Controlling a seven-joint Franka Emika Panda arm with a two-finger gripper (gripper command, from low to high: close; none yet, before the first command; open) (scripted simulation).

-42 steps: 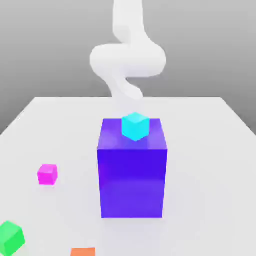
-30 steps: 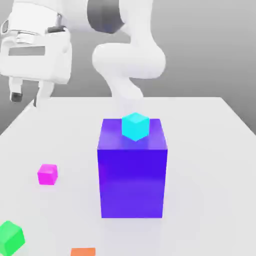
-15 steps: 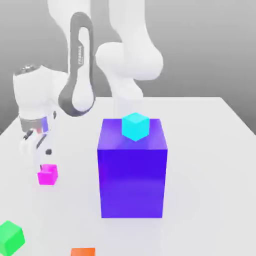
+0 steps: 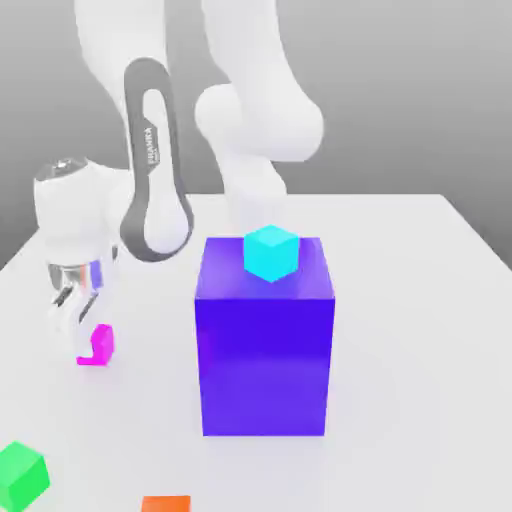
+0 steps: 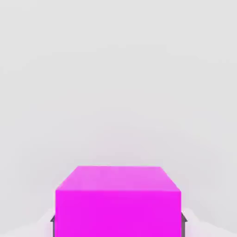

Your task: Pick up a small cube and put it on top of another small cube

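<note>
I see the gripper [image 4: 82,335] low over the white table [image 4: 420,300], on the exterior view's left. Its fingers sit on both sides of the small pink cube [image 4: 100,345], and the cube rests on the table. From the big blue block [image 4: 264,335] in the middle, the pink cube is at about 9 o'clock, well apart from it.

In the hand view the pink cube [image 5: 117,201] is very close, with a dark finger [image 5: 52,224] tip at each lower side of it. The fingers look snug by the cube's sides, but I cannot tell if they squeeze it yet.

A cyan cube [image 4: 271,252] sits on top of the blue block. A green cube [image 4: 22,472] lies at about 7 o'clock from the block, near the table's front edge. An orange piece [image 4: 165,503] lies at the front edge too.
</note>
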